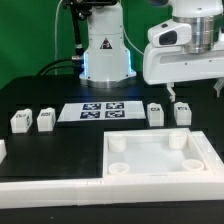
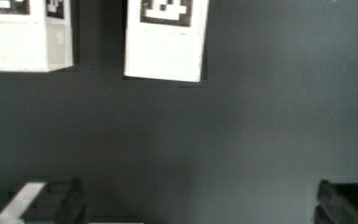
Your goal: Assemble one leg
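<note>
Several white legs with marker tags stand on the black table. Two are at the exterior view's left, one leg (image 1: 20, 121) and its neighbour (image 1: 46, 119). Two are at the right, one leg (image 1: 155, 112) and another leg (image 1: 181, 111). My gripper (image 1: 175, 92) hangs just above and behind the right pair. The wrist view shows two legs, one (image 2: 16, 35) beside the other (image 2: 167, 40), some way ahead of my gripper (image 2: 194, 205). Its fingers (image 2: 43, 205) are wide apart with only bare table between them.
The large white tray (image 1: 196, 150) with round corner sockets lies at the front right. The marker board (image 1: 98, 110) lies in the middle before the robot base (image 1: 105, 50). A white rail (image 1: 50, 186) runs along the front edge.
</note>
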`<state>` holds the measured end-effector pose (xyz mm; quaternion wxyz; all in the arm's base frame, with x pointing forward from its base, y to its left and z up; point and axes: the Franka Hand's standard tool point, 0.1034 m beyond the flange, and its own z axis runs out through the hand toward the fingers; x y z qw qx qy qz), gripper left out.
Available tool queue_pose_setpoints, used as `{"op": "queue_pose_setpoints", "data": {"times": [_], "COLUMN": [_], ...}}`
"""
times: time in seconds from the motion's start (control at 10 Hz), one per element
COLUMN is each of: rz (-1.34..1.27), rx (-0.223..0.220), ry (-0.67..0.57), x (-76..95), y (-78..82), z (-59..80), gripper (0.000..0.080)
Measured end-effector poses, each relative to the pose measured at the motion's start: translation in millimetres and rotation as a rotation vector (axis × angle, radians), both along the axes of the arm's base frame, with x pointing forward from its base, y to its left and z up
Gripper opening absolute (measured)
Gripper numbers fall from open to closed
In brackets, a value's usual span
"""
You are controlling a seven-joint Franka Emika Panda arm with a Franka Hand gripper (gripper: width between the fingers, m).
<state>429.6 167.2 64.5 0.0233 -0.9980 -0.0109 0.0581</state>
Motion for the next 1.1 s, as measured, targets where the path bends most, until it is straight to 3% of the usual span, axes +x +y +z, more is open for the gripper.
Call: {"op": "queue_pose_setpoints", "data": {"times": [0.4, 0.8, 1.1], "rz": [0.000, 0.034, 0.035], "rx": [-0.022, -0.038, -0.033], "ry": [0.370, 0.759, 0.781], "x": [-19.6, -21.5, -18.8], "y": [0.0, 2.4, 4.9], "z": [-20.7, -16.5, -24.7], "gripper": [0.0649, 0.0649, 0.0649]}}
